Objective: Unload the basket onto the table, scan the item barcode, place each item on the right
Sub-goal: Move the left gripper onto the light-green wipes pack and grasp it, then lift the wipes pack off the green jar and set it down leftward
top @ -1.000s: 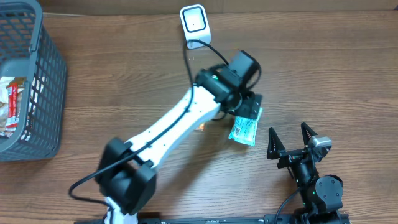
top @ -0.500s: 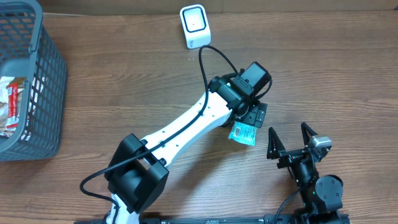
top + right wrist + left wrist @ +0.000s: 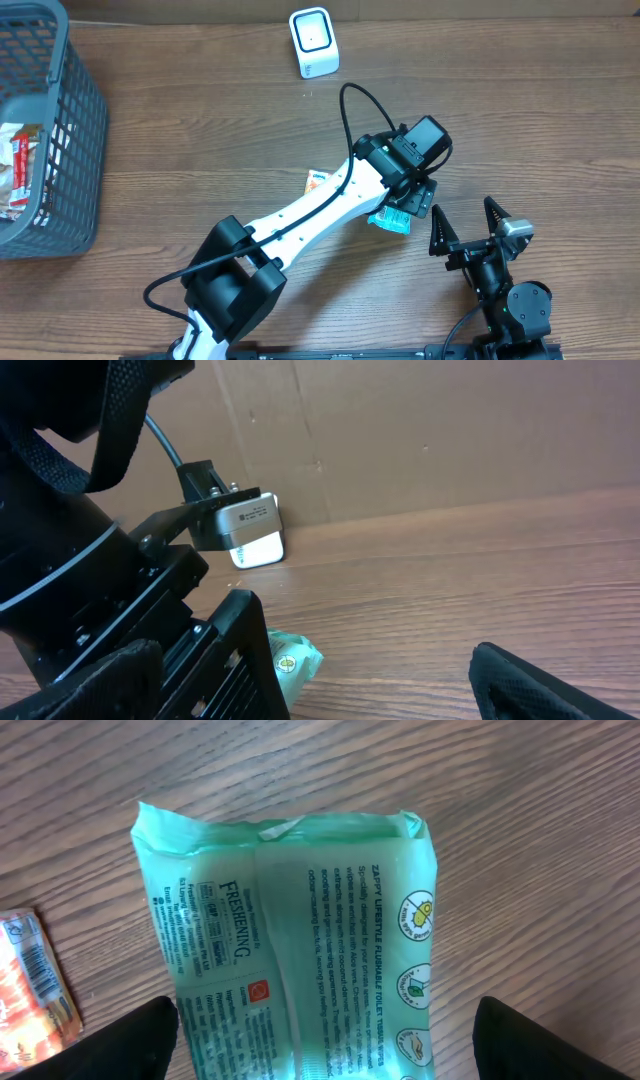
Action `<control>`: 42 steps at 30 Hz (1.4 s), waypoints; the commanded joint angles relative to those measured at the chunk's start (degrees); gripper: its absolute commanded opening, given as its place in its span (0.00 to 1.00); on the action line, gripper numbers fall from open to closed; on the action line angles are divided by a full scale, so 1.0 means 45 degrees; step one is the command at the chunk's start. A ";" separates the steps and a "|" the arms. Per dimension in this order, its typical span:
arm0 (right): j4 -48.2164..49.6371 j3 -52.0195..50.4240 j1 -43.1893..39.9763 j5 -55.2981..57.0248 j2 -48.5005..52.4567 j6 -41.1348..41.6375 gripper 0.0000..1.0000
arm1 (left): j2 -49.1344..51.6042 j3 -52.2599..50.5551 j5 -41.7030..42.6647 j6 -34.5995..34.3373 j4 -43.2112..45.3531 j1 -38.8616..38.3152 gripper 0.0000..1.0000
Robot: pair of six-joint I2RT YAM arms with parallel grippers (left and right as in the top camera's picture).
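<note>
The item, a green wipes packet (image 3: 392, 218), lies flat on the wooden table, printed back facing up (image 3: 300, 940); I see a barcode at its near end. My left gripper (image 3: 412, 196) hovers directly over it, open, its black fingertips (image 3: 140, 1040) standing on either side of the packet's near end without gripping it. The white scanner (image 3: 313, 42) stands at the table's far edge, also visible in the right wrist view (image 3: 252, 530). My right gripper (image 3: 465, 225) is open and empty just right of the packet (image 3: 292, 660).
A small orange sachet (image 3: 317, 182) lies left of the packet, seen at the left edge of the left wrist view (image 3: 30, 990). A grey mesh basket (image 3: 70, 140) holding packets stands at the far left. The left arm's cable loops above the wrist.
My left arm has swung right and toward the front, settling its gripper over the packet. The packet and the right arm have stayed put.
</note>
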 commanded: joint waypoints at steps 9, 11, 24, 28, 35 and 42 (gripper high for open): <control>0.0073 -0.0136 -0.0063 0.0117 -0.0092 -0.0044 1.00 | 0.0248 -0.0257 -0.0879 -0.0219 -0.0034 -0.0112 0.72; 0.0073 -0.0136 -0.0063 0.0117 -0.0092 -0.0044 1.00 | 0.0248 -0.0282 -0.0879 -0.0219 -0.0034 -0.0136 0.74; 0.0073 -0.0136 -0.0063 0.0117 -0.0092 -0.0044 1.00 | 0.0248 -0.0330 -0.0831 -0.0219 -0.0078 -0.0243 0.62; 0.0073 -0.0136 -0.0063 0.0117 -0.0092 -0.0044 1.00 | 0.0248 -0.0330 -0.0835 -0.0219 -0.0068 -0.0253 0.52; 0.0073 -0.0136 -0.0063 0.0117 -0.0092 -0.0044 1.00 | 0.0180 -0.0325 -0.0889 -0.0219 -0.0073 -0.0223 0.41; 0.0073 -0.0136 -0.0063 0.0117 -0.0092 -0.0044 1.00 | -0.0146 -0.0325 -0.0923 -0.0364 -0.0058 -0.0189 0.39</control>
